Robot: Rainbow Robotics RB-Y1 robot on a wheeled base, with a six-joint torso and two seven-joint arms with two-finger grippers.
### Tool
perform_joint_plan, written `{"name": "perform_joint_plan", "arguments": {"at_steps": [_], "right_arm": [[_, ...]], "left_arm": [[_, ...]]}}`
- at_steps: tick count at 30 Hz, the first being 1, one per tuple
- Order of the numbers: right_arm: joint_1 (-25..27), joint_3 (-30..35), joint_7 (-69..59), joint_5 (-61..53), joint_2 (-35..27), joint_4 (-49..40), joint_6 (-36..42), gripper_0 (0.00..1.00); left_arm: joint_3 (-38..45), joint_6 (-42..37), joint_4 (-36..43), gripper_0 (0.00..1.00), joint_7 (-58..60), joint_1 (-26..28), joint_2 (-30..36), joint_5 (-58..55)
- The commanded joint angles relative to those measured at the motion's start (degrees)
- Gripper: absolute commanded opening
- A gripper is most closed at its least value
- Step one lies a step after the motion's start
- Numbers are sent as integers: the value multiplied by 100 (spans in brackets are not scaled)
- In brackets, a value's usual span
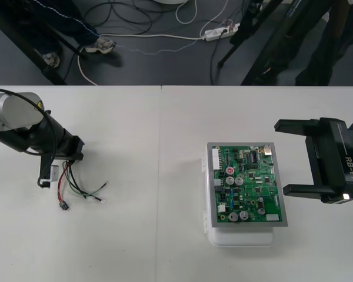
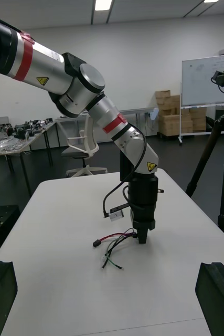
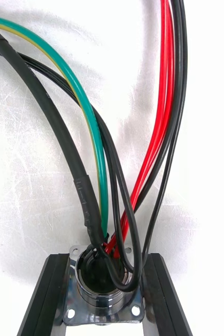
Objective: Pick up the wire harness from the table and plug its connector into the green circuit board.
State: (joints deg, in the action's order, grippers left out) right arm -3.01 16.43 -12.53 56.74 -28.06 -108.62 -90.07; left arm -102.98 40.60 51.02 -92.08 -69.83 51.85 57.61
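The wire harness (image 1: 77,187) lies at the table's left, its red, black and green wires spread out and its small black plug (image 1: 63,205) on the surface. My left gripper (image 1: 70,165) points down over its upper end. In the left wrist view the left gripper (image 3: 106,261) is shut on the round metal socket (image 3: 102,296), with both fingers (image 3: 42,294) against its flange. The right wrist view shows the left gripper (image 2: 142,233) upright over the wires (image 2: 117,245), with the plug (image 2: 97,243) beside them. The green circuit board (image 1: 246,191) sits on its white base (image 1: 241,238) right of centre. My right gripper (image 1: 281,157) waits open beside the board.
A small camera sits on a bracket on the left wrist, close to the harness. Bare table stretches between the harness and the board. The table's far edge runs along the dark floor strip (image 1: 165,53).
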Motion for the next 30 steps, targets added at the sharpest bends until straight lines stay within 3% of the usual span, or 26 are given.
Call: {"name": "perform_joint_plan", "arguments": {"at_steps": [1, 10, 30], "right_arm": [[-103, -96, -197, -58, -139, -54, 7, 100], [-103, -96, -197, -58, -139, -54, 7, 100], [-103, -96, -197, -58, -139, -54, 7, 100]], "left_arm": [[138, -246, -154, 0, -398, 119, -70, 23], [349, -17, -171, 0, -390, 102, 141, -188], [1966, 2101, -145, 0, -258, 40, 976, -391]]}}
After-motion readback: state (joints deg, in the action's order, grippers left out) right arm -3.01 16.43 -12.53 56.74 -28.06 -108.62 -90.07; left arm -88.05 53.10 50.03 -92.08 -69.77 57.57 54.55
